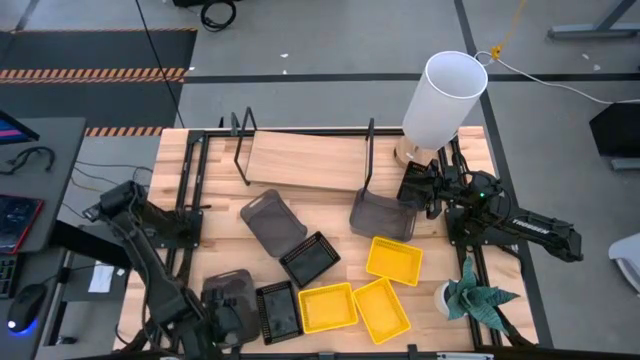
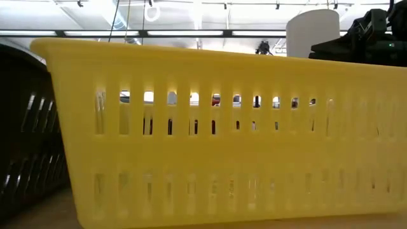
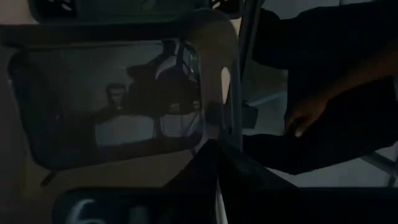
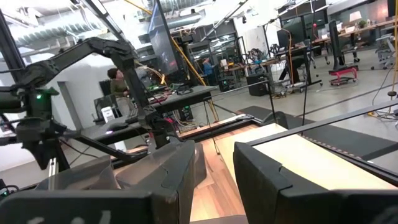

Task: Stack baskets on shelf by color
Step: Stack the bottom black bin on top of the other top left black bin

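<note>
Baskets lie scattered before the shelf (image 1: 305, 160): three yellow baskets (image 1: 327, 306), black slatted ones (image 1: 309, 259), grey ones (image 1: 272, 221). The left gripper (image 1: 228, 312) sits closed over a grey basket (image 1: 228, 290) at the near edge, holding nothing. The right gripper (image 1: 415, 190), fingers parted, hovers near another grey basket (image 1: 382, 214) beside the shelf. A white lamp (image 1: 443, 97) crowds that corner.
</note>
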`<state>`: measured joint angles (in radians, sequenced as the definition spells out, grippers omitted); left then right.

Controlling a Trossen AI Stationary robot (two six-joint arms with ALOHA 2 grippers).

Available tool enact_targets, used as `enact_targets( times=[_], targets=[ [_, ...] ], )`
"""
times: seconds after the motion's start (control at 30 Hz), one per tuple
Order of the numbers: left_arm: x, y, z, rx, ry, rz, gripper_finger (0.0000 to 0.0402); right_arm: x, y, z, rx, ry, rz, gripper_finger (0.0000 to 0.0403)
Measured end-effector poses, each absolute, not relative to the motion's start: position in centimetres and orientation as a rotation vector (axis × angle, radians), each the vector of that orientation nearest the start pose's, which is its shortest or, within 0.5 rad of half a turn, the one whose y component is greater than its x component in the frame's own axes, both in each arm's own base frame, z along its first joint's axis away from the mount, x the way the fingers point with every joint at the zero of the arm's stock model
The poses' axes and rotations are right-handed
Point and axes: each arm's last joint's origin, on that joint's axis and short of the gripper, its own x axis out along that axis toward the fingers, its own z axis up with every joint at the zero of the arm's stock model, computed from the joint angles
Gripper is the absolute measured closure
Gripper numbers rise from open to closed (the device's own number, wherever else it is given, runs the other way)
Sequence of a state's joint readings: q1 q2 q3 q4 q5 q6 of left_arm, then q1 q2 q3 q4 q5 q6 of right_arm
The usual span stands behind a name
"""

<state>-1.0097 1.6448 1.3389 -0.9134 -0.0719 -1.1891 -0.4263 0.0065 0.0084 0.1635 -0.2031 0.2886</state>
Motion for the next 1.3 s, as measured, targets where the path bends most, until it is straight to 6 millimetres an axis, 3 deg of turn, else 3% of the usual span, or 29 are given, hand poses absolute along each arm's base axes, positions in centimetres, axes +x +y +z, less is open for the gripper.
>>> enact_targets(
  times=[0.23, 0.63, 1.0, 1.3],
  targets=[
    [18.1, -27.3, 25.3, -0.417, 1.399, -0.007, 0.0351, 9.0, -3.4, 18.2, 0.236, -0.188, -0.199, 0.0288],
    [19.0, -27.1, 25.5, -0.619, 1.471, 0.049, 0.0221, 9.0, -3.4, 18.2, 0.235, -0.188, -0.198, 0.0288],
    [19.3, -27.4, 25.4, -0.713, 1.419, 0.113, 0.024, 9.0, -3.4, 18.1, 0.236, -0.188, -0.198, 0.0288],
    [20.2, -28.7, 22.6, -0.611, 1.445, 0.087, 0.0242, 9.0, -3.4, 18.2, 0.235, -0.189, -0.198, 0.0288]
  ],
)
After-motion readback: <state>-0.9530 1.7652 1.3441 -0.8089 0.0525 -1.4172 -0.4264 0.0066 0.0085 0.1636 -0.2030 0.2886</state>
